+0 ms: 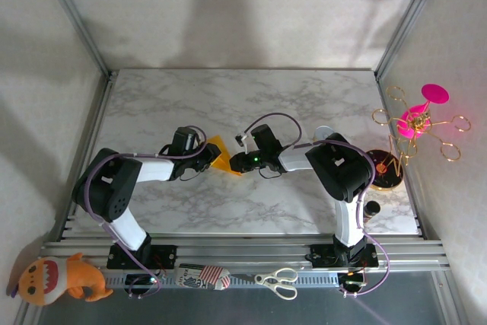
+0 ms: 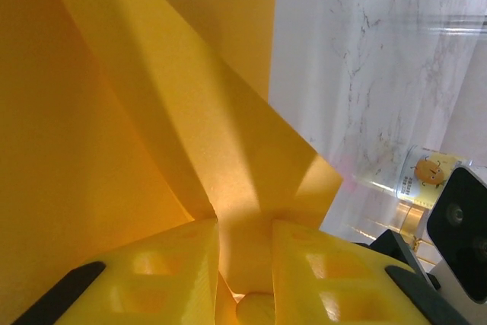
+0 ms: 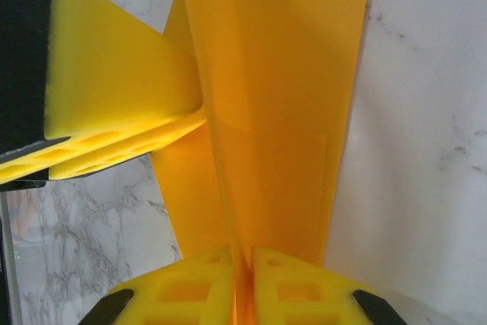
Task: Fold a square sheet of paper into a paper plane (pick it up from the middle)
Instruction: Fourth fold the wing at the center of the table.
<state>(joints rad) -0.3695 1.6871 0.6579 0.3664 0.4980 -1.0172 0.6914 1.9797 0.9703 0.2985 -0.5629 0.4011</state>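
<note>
Marble table [image 1: 228,97]: one paper plane [image 1: 223,156]; left hand [image 2: 243,241], right hand [image 3: 242,264] pinching.

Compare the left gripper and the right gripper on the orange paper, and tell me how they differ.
The left gripper has its fingers standing apart, with the folded paper in the gap. The right gripper has its fingers nearly meeting on a crease. In the top view, the left gripper reaches in from the left and the right gripper from the right. Both have yellow fingers and touch the same paper.

Far table [image 1: 228,89] lies open — wire stand [image 1: 413,122] crowds right edge.
</note>
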